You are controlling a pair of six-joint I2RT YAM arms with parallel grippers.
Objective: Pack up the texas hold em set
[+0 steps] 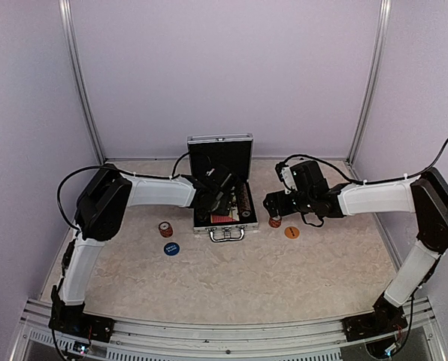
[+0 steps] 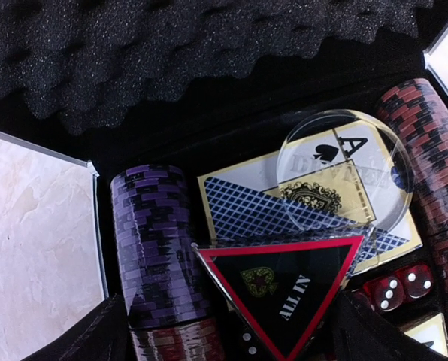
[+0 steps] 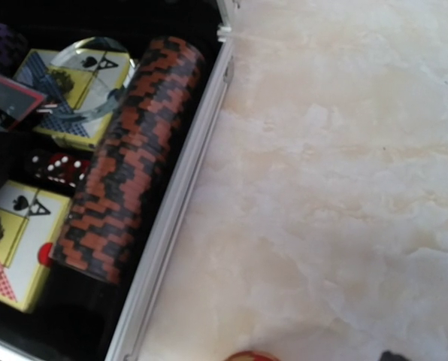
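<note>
Left tool [image 1: 221, 197] hides case [image 1: 220, 140] interior; blue deck [image 2: 239, 204] half-covered.

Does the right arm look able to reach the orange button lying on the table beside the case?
Probably yes. The orange button lies flat on the table close by the right gripper, whose jaws stand open; only a small chip stack sits beside it.

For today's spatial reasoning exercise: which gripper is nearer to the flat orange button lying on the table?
Right. The right gripper is just behind the orange button, beside the case; the left gripper is over the case's interior, farther away.
</note>
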